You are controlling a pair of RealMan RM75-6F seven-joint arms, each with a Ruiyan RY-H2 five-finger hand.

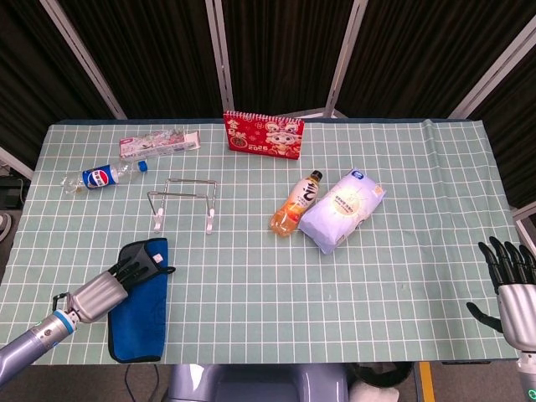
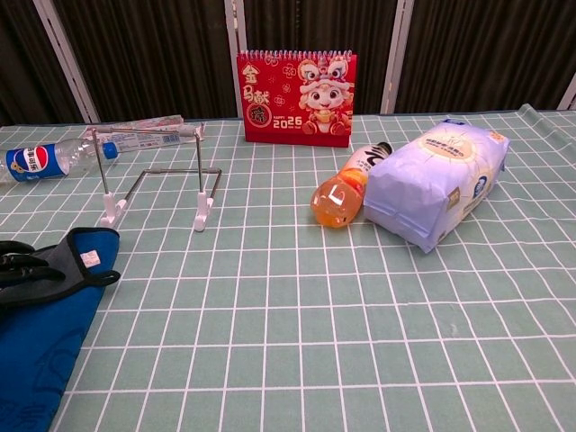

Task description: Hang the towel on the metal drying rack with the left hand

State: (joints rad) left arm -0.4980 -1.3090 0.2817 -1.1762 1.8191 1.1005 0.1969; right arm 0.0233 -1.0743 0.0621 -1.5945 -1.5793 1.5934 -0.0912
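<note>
The blue towel [image 1: 138, 311] with dark grey edging lies flat lengthwise at the table's near left edge, its far end bunched, a small white tag showing; the metal drying rack [image 1: 182, 203], a thin wire frame on white feet, stands upright beyond it, apart.

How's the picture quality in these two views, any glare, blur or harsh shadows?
Head view: even, soft light, sharp across the table, only faint shadows under the metal drying rack; backdrop very dark. Chest view: also sharp, a small bright highlight on the orange drink bottle, and the left hand on the towel is cut off by the frame edge.
</note>
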